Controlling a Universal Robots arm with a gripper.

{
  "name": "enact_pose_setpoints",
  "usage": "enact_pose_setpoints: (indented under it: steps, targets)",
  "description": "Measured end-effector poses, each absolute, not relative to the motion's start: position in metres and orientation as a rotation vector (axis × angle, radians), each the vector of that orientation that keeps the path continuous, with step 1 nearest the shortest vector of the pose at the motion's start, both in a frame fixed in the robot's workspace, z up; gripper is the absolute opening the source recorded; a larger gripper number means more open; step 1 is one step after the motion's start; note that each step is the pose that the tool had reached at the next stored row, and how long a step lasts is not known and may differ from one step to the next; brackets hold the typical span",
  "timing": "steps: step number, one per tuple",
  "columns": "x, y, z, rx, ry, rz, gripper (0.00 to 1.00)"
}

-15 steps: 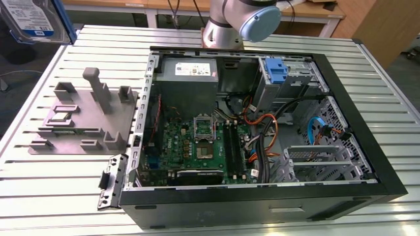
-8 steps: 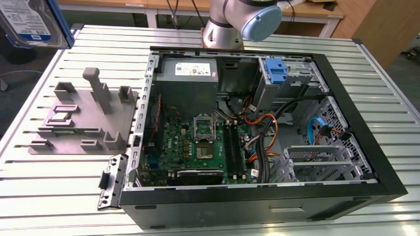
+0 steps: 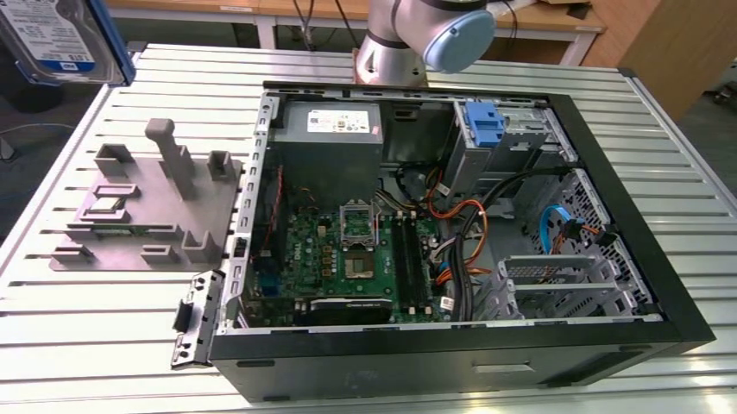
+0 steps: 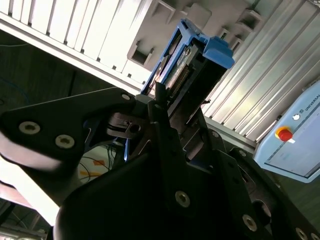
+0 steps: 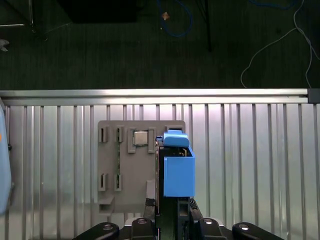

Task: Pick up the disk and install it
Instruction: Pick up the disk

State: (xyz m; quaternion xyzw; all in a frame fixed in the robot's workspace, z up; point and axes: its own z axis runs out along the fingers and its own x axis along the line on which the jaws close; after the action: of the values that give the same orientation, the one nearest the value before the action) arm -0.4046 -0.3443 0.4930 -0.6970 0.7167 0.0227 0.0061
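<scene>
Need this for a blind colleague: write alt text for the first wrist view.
The end effector grips the flat disk in its blue plastic carrier frame, seen edge-on. Beneath lies a grey fixture plate on a ribbed aluminium table.

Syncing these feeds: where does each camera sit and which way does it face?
Exterior view: off the arm, above, looking down at the open computer case and table; arm shows.
First wrist view: looks down past the gripper onto the grey holder.
Second wrist view: slants along the gripper toward the table.
All three show the disk.
</scene>
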Motion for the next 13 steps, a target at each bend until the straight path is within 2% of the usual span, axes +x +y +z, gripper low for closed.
enact_pose_setpoints:
  steps: [13]
  targets:
    - [-0.375, -0.344, 0.493, -2.182, 2.244, 0.073, 0.35]
